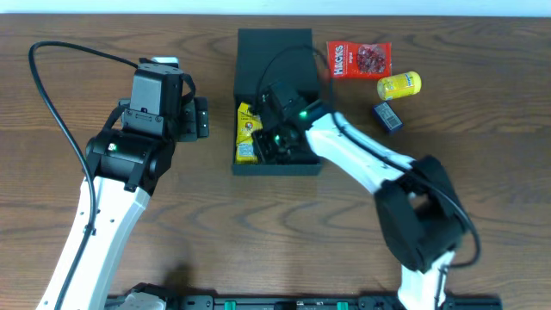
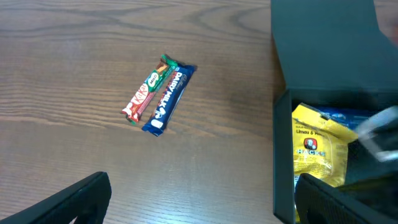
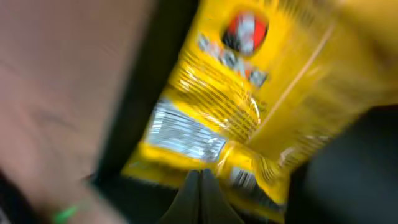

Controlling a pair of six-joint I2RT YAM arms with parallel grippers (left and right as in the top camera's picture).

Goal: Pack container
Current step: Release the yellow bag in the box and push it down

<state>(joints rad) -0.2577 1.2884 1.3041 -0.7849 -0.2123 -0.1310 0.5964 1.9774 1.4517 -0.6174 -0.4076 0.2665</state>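
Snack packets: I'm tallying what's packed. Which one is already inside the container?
The yellow packet, down against the container's left wall. The red packet, the small yellow can and the dark blue packet lie outside on the table.

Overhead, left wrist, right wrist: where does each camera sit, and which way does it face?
Overhead: above the table, looking down at a slant; left arm and right arm show, container central.
Left wrist: on the left gripper, looking down at two chocolate bars; its fingers show.
Right wrist: on the right gripper, close inside the container, blurred; fingertips show.
Shared: all three see the yellow packet.
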